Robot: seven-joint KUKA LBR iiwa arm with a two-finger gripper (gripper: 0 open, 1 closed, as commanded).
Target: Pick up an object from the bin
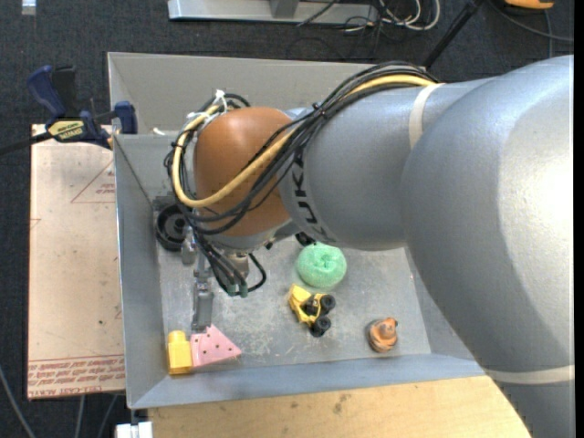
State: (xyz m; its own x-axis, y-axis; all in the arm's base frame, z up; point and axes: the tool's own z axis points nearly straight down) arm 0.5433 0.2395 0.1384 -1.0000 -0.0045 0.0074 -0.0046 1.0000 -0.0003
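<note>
My gripper [201, 310] hangs under the orange wrist cover over the bin's front left part. Its tip points down just above a pink wedge-shaped piece with a yellow block on its left end [203, 348], which lies by the bin's front wall. I see nothing held in the gripper. A yellow and black toy vehicle [310, 308] lies to the right of the gripper on the bin floor. A green ball [321, 265] rests just behind that toy.
A small orange and grey thing [383, 334] sits near the front right corner. A black ring [169, 227] lies by the left wall, partly under the wrist cables. The broad grey arm covers the bin's right and back.
</note>
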